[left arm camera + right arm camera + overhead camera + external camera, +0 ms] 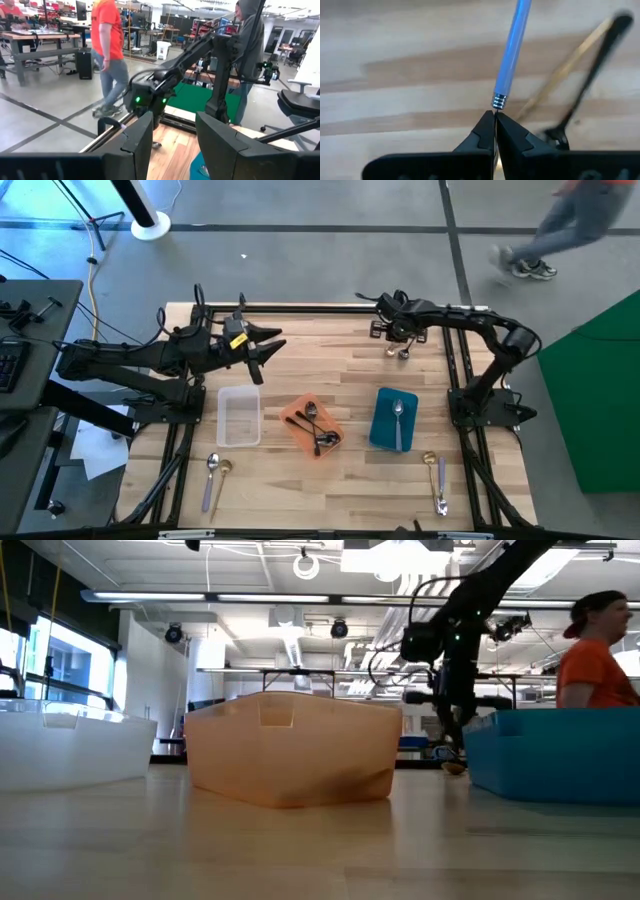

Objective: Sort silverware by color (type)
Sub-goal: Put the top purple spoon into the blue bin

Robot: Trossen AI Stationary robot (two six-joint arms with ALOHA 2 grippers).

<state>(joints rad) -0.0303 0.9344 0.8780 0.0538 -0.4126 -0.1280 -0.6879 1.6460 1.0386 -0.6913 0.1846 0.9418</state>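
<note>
I've got the right end effector point(397, 340) out over the far side of the bench point(330, 375), jaws pinched fully together. Looking down its wrist camera, the tips point(495, 120) sit right at the metal collar of a lilac-handled spoon point(512, 50), pinching the slim neck there as far as I can judge; the bowl end is hidden under the fingers. Its handle runs straight away from the tips, and the long axis lies across the end effector's reach.

From above, that spoon's bowl point(404, 352) hangs just below the right end effector, with another spoon bowl point(390, 352) just beside it. A gold spoon point(565, 65) and a black spoon point(585, 90) lie on the wood below, angled across each other.

The blue tray point(395, 420) already holds 1 silver spoon and sits nearer me than the right end effector, on its side of the bench. The orange tray point(312, 426) carries dark spoons; the clear tray point(239, 416) looks bare.

My left end effector point(270, 345) hovers over the far left of the bench, fingers partly apart, carrying nothing. Neither arm is clearly the nearer one here. More spoons point(215, 470) wait at the near edge.
</note>
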